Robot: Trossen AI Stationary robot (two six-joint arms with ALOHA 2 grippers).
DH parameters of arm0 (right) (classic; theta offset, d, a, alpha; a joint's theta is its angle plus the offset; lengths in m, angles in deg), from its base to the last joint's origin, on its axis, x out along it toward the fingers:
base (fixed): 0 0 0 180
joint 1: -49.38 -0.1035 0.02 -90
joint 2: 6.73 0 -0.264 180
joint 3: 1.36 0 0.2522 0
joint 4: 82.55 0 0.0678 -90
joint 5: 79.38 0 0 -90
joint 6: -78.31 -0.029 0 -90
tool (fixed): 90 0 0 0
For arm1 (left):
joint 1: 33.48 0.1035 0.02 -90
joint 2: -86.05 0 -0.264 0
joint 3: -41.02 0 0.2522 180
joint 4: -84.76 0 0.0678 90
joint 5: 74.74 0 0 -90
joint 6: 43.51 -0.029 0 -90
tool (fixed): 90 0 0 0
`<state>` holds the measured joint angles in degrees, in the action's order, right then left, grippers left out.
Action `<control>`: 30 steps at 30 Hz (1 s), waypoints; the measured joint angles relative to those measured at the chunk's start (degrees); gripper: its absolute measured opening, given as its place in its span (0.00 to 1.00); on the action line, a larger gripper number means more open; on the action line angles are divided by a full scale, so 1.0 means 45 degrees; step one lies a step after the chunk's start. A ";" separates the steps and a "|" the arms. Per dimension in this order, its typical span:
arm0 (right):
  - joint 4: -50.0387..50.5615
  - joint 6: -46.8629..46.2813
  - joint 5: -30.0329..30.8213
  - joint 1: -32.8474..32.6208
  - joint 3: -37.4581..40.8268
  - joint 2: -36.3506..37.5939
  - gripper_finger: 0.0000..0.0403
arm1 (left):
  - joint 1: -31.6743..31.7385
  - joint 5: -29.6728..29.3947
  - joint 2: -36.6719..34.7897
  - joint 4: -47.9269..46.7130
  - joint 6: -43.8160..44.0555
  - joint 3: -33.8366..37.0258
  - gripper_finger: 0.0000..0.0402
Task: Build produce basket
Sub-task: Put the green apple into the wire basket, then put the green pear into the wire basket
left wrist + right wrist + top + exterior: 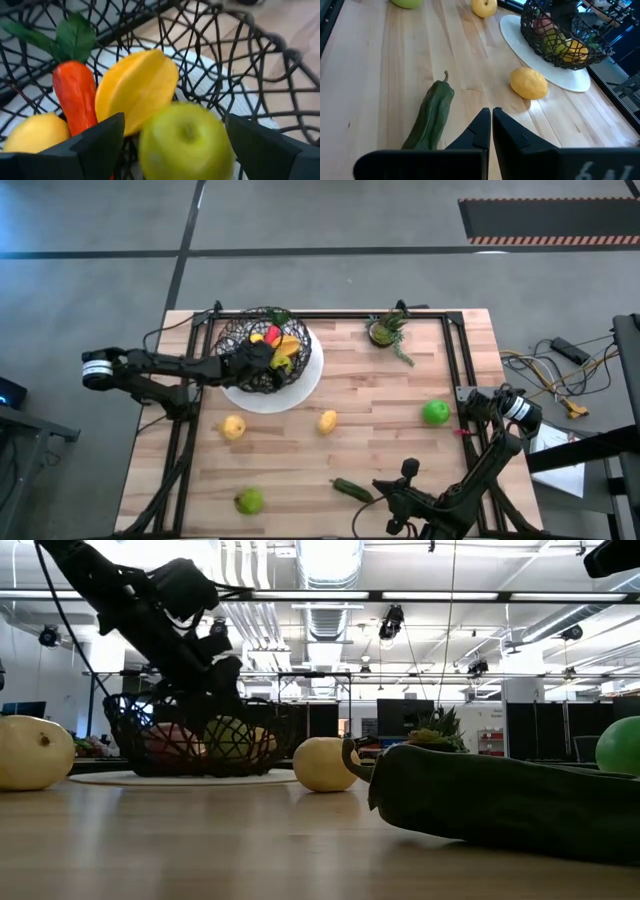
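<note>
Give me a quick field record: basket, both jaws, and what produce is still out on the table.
basket: black wire basket on white plate, holding several pieces
left gripper: inside basket, jaws open, green apple between them
right gripper: near table edge, jaws shut, empty
loose: one lemon, one yellow pear, green pepper, two green fruits

Wire, wood and glossy fruit

My matt dark fingers [95, 145] flank a smooth green apple [186, 142] inside black wire-mesh basket [260, 65]; pale wood-plank table [380, 75].
</note>
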<state>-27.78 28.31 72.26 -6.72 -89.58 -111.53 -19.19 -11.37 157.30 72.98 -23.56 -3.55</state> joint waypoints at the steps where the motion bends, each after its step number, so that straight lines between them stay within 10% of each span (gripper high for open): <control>1: -0.0008 0.0000 0.0000 0.0000 0.0000 0.0000 0.02 | 0.0028 0.0008 -0.0110 0.0027 -0.0015 -0.0009 0.83; 13: -0.0002 -0.0018 -0.0011 0.0000 0.0000 0.0000 0.02 | -0.1578 0.0234 -0.2756 -0.0017 -0.2221 -0.1038 0.85; 24: -0.0003 0.0000 -0.0011 0.0000 0.0000 0.0000 0.02 | -1.0090 -0.5895 -0.2808 -0.3350 -0.1634 -0.2763 0.85; 30: 0.0000 0.0010 -0.0010 0.0000 0.0000 0.0000 0.02 | -1.3025 -0.6401 -0.0707 -0.5773 0.1057 -0.4177 0.85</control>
<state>-27.78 28.35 72.22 -6.72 -89.58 -111.53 -77.80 -40.18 154.11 47.00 -18.80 -22.35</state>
